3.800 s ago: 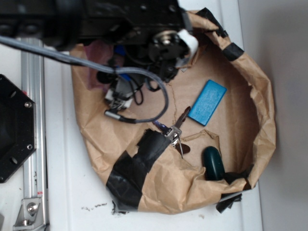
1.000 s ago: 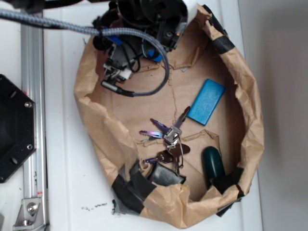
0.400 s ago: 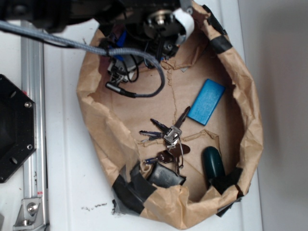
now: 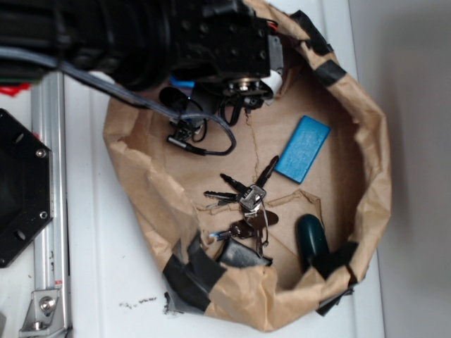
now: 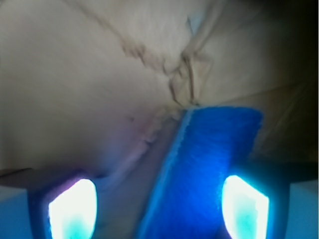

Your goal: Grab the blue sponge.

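Arm [image 4: 141, 35] lower; blue sponge [image 5: 199, 169] between parted jaws.

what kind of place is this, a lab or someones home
Most likely a lab or test bench. A robot arm reaches over a white table with a metal rail bolted alongside. A taped paper bag serves as a bin for loose test items: keys, a light blue block and a blue sponge.

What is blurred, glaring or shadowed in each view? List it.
Wrist view: soft and blurred; the end effector fingertips glow overexposed cyan-white, and the blue sponge is saturated. Exterior view: sharper, though the arm is dark and detail-less, shading the paper bag's upper interior.
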### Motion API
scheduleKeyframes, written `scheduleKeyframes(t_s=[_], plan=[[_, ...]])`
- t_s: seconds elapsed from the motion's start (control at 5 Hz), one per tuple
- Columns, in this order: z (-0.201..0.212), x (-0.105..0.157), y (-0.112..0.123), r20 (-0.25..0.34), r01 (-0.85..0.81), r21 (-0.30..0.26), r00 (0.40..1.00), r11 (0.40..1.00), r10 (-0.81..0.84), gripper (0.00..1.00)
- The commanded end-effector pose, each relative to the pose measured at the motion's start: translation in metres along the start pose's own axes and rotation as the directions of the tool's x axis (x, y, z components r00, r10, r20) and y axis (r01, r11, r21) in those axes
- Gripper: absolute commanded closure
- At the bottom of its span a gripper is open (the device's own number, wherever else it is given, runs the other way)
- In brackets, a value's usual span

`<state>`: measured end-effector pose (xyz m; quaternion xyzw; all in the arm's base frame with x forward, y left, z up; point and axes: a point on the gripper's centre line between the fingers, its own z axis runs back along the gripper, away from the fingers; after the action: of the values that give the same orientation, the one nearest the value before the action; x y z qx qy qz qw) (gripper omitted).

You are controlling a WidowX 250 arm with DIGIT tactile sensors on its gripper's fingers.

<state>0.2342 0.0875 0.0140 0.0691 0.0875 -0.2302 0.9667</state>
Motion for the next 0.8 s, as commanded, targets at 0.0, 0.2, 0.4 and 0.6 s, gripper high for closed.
scheduleKeyframes(t_s=[0.0, 0.2, 0.4, 0.6], plan=[[-0.019, -0.008, -0.003, -0.052, -0.042, 0.053, 0.998, 0.998, 0.045, 1.0], [-0.013, -0.006, -0.005, -0.041, -0.042, 0.065, 0.998, 0.997, 0.045, 1.0], [-0.01, -0.006, -0.008, -0.04, -0.033, 0.064, 0.999, 0.997, 0.036, 1.0], [-0.005, -0.005, -0.01, -0.027, -0.036, 0.06, 0.999, 0.998, 0.037, 1.0]])
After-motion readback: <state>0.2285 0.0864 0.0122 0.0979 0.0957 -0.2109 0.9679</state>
